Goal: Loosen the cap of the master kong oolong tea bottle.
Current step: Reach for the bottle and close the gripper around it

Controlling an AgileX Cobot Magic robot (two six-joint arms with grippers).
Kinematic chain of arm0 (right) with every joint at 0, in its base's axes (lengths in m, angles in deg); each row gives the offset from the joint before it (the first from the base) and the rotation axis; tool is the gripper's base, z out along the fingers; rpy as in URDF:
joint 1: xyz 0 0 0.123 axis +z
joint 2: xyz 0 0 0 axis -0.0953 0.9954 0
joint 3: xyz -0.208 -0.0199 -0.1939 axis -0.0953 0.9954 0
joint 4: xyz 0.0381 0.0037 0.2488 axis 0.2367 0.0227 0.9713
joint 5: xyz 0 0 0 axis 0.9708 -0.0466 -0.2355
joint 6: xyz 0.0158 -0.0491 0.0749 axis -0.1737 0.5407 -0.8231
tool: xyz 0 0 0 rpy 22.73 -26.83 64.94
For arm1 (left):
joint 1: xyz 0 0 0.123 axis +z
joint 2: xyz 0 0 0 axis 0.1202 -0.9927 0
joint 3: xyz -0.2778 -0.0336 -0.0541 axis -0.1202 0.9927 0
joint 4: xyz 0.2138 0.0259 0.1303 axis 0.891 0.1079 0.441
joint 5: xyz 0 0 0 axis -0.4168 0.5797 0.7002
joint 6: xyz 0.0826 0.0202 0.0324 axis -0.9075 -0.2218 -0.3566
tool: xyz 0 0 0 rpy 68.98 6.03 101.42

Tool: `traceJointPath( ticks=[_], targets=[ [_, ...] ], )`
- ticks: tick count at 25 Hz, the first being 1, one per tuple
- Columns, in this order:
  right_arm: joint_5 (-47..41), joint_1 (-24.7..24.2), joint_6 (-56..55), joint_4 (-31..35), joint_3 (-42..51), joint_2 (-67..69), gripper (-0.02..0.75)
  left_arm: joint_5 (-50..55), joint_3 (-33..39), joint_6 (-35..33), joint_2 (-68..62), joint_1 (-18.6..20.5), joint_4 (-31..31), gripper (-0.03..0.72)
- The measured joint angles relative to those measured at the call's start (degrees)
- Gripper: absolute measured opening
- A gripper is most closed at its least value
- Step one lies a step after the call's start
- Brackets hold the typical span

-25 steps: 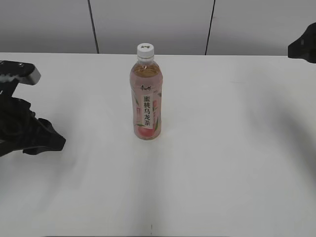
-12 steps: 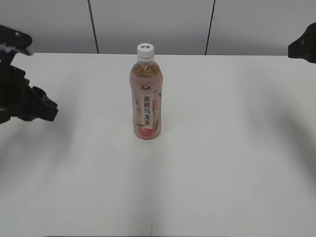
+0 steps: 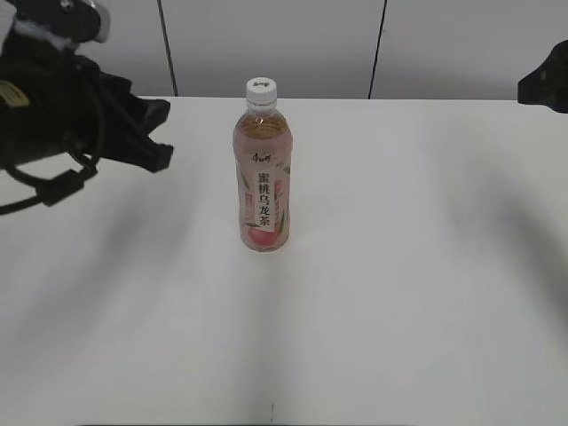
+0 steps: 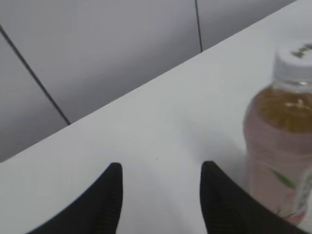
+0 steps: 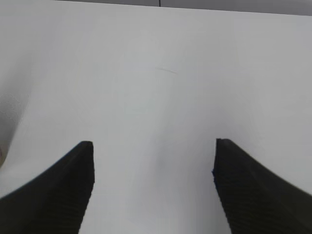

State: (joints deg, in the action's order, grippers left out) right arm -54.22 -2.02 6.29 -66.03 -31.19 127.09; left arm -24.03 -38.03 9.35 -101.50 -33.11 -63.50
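Observation:
The master kong oolong tea bottle (image 3: 263, 177) stands upright in the middle of the white table, pink peach label with a white strip of black characters facing me. Its white cap (image 3: 261, 88) is on the neck. In the left wrist view the bottle (image 4: 278, 146) and cap (image 4: 295, 61) show at the right edge. My left gripper (image 3: 155, 133) hangs raised to the left of the bottle, apart from it; its jaws (image 4: 161, 168) are open and empty. My right gripper (image 5: 153, 144) is open and empty over bare table; only a dark part of that arm (image 3: 546, 84) shows at the far right.
The white table (image 3: 399, 266) runs to a grey panelled wall (image 3: 311, 44) at the back. Nothing else stands on the table in view.
My left arm has risen and moved right toward the bottle, from low at the left edge to about cap height. The bottle and the right arm have not moved.

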Motion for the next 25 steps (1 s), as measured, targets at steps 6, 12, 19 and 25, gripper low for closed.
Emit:
traceJointPath(
  ticks=[6,12,19,25],
  targets=[
    [0.0,0.0,0.0,0.0,0.0,0.0,0.577,-11.3,8.4,3.7,-4.5,-3.9,2.2,0.333],
    [0.0,0.0,0.1,0.0,0.0,0.0,0.577,-25.0,11.3,18.7,-11.1,-4.0,16.9,0.405],
    [-0.3,0.0,2.4,0.0,0.0,0.0,0.577,-35.0,11.4,25.7,-19.6,-4.1,20.3,0.543],
    [-0.3,0.0,2.5,0.0,0.0,0.0,0.577,-50.8,11.5,28.1,-27.2,-4.1,23.5,0.587]
  ],
)
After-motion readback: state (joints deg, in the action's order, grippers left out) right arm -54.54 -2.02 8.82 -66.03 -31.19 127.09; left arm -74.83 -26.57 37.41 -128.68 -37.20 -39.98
